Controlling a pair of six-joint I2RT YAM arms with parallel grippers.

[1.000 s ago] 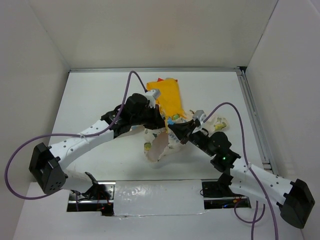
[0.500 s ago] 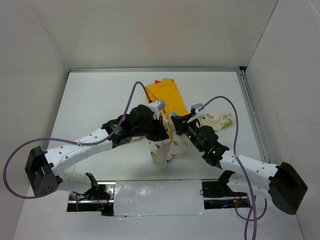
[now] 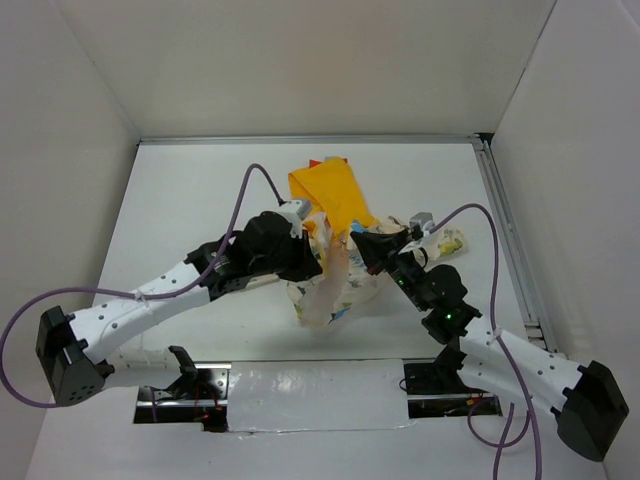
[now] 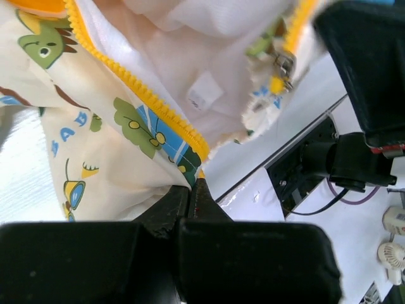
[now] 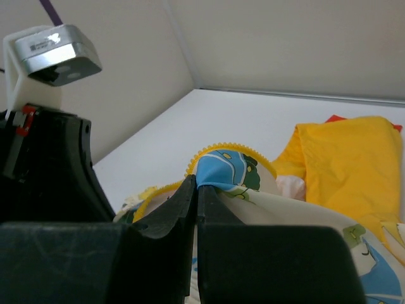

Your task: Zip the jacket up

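Jacket count is one: small cream fabric jacket with cartoon prints (image 3: pixel 322 298), mid white table (image 3: pixel 200 190), bunched and lifted between two arms. One yellow-orange hood (image 3: pixel 330 190) lies on the far side. Left gripper (image 3: pixel 318 252) and right gripper (image 3: pixel 362 246) are both in the fabric.

Left wrist: fingers (image 4: pixel 171 206) pressed together, pinching the hem at the end of one yellow zipper tooth row (image 4: pixel 139 95). Second tooth row (image 4: pixel 297 25) at top right, one metal zipper piece (image 4: pixel 283 63) on it.

Right wrist: fingers (image 5: pixel 177 202) clamped on a printed fabric edge with yellow teeth.
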